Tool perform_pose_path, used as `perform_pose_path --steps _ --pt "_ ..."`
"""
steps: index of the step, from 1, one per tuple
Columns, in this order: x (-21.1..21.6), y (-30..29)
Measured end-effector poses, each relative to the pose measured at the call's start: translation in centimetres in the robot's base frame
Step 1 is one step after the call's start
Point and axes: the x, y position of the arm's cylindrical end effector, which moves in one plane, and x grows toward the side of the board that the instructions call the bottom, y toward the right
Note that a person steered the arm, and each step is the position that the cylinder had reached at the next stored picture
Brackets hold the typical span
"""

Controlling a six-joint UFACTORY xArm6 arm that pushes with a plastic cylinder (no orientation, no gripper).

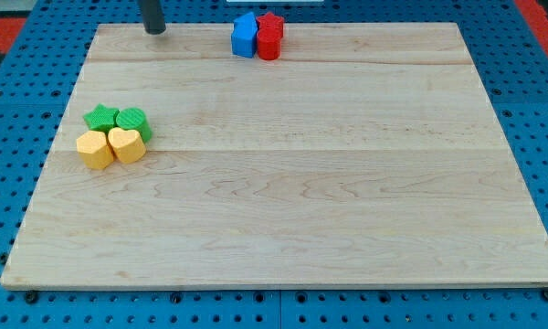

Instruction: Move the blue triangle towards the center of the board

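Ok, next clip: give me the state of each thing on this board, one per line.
my tip: at the board's top edge, to the view's left of the blue block, touching no block.
blue block: near the top edge, against the red blocks.
red blocks: two, together, on the blue block's right.
green star: in the left cluster, beside the green block.
green block: above the yellow heart.
yellow heart: beside the yellow block.
yellow block: cluster's left end.

Blue triangle (244,36) — flat on board near view's top edge, touching red block's left side.
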Motion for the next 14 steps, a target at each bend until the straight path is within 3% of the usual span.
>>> perform_pose_path --steps 2,4,5,6,8,9,11,12,13,14 --pt "-0.1 2.8" --pt "1.5 13.9" --pt "7.2 14.6" --pt "9.7 14.4" --pt "4.6 12.1" --pt "2.7 14.0" --pt "-0.1 9.1" --pt "-0.1 10.0" --pt "0.0 15.6" --pt "2.2 17.6"
